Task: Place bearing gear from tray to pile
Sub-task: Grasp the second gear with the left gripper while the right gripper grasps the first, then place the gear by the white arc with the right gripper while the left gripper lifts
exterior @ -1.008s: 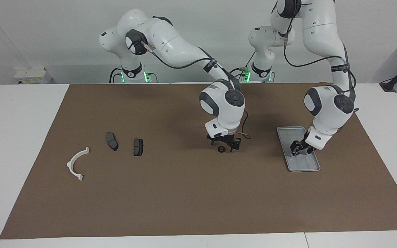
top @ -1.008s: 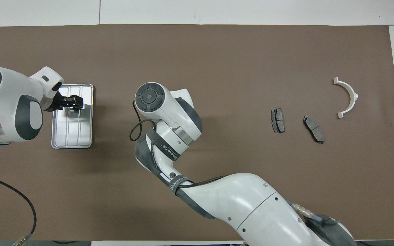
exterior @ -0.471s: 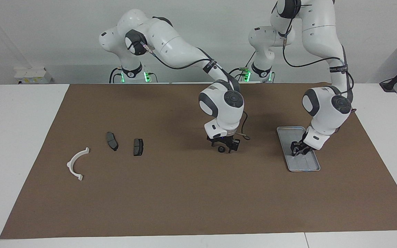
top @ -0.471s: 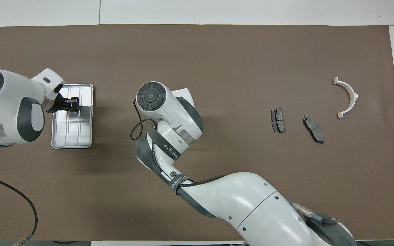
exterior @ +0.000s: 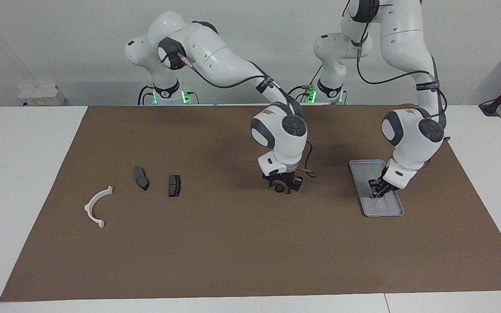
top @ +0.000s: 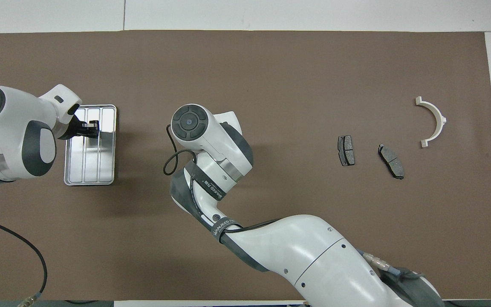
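Step in hand: right gripper (exterior: 283, 188) is sitting low on brown mat mid-table w/ small black round bearing gear (exterior: 279, 188) between its fingers; can't tell if grip is firm yet. Left gripper (exterior: 376, 190), fingers closed on small black part, is hovering over ribbed silver-grey metal tray (exterior: 387, 210). Next, probably: lift gear & carry to pile, beside dark grey brake-pad pieces (exterior: 174, 185) & white curved half-ring bracket (exterior: 96, 206) at right arm's end.

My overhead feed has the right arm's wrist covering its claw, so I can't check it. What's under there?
Observer: The right claw is down at the brown mat, with a small black round gear right at it.
Operator: Is that gear in the tray?
Observer: No. It lies on the mat, between the ribbed silver metal tray and the two dark grey brake-pad pieces.
Operator: And the left claw?
Observer: The left claw is low inside the tray, closed on a small black part.
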